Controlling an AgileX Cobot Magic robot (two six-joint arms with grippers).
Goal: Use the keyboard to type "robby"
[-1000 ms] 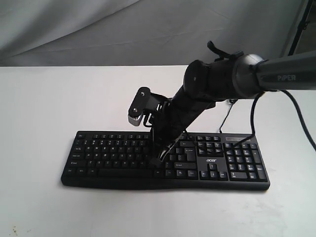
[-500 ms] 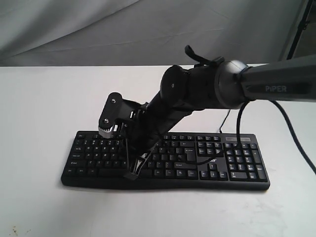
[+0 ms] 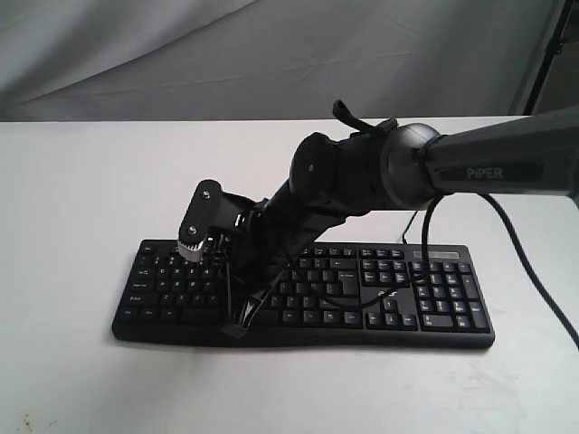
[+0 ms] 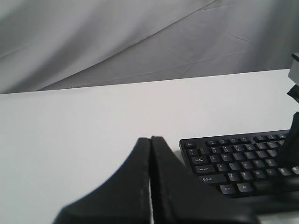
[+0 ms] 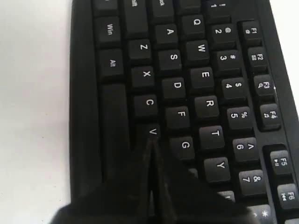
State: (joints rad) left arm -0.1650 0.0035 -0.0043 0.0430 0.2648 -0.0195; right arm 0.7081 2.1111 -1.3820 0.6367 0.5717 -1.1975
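Note:
The black keyboard (image 3: 434, 298) lies across the white table (image 3: 81, 181), its acer logo near the number pad. My right arm reaches across its middle, and the right gripper (image 3: 233, 329) is shut with its tips down on the lower left letter rows. In the right wrist view the keyboard (image 5: 187, 84) fills the frame. There the right gripper (image 5: 150, 142) is shut and empty, its point just past the V key (image 5: 152, 132) and hiding the key beneath it. The left gripper (image 4: 150, 139) is shut and empty, held off the end of the keyboard (image 4: 238, 158).
A thin black cable (image 3: 412, 226) runs from the keyboard's back edge towards the rear of the table. A grey cloth backdrop (image 3: 181, 54) hangs behind. A black stand (image 3: 547, 54) is at the far right. White tabletop surrounds the keyboard.
My right arm has swung left along the keyboard, carrying its shut gripper from beside the enter key area to the left letter rows.

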